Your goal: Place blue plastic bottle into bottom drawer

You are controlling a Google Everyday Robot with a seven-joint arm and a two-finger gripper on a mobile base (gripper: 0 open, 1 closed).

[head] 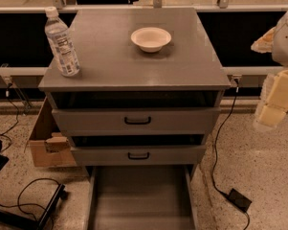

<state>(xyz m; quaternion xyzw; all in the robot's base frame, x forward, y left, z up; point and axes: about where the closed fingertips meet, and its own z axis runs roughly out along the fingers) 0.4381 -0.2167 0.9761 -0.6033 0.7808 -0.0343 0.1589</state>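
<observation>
The blue plastic bottle stands upright on the front left corner of the grey cabinet top; it is clear, with a white cap and a pale label. The bottom drawer is pulled out towards me below the cabinet, and its flat grey floor is bare. My gripper hangs at the right edge of the view, to the right of the cabinet and higher than its top. It is far from the bottle and holds nothing that I can see.
A white bowl sits on the cabinet top, right of centre. Two upper drawers with black handles are slightly ajar. A cardboard box lies left of the cabinet. Cables and a black power adapter lie on the floor.
</observation>
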